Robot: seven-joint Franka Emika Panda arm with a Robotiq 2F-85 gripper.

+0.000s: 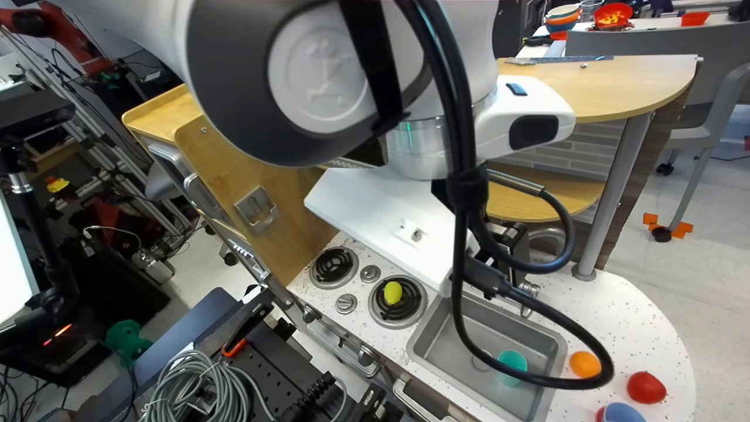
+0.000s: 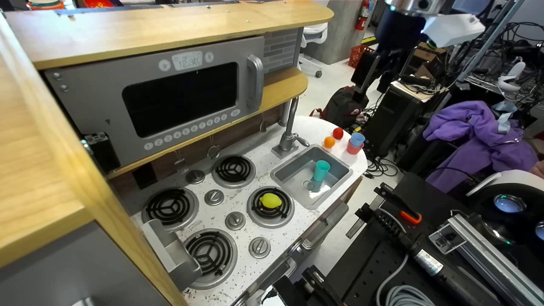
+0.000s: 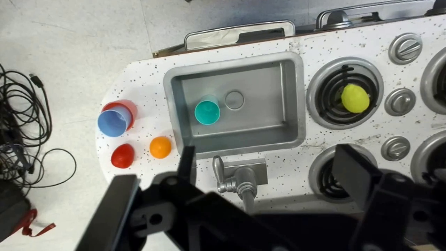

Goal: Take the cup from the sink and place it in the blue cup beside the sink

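Room is left around the teal cup (image 3: 207, 111) in the sink (image 3: 261, 87); the blue cup (image 3: 113, 122) is set near the tabletop (image 3: 150, 80) edge; downturned fingers (image 3: 355, 174) are spread wide.

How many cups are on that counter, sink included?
3: the teal cup in the sink, and, beside the sink, the blue cup nested in the red cup. Another nested deeper could be hidden.

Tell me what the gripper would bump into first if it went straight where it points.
Probably the sink, near the edge beside the faucet: the open gripper points down that way in the wrist view. The faucet itself might come first, though; depth is unclear.
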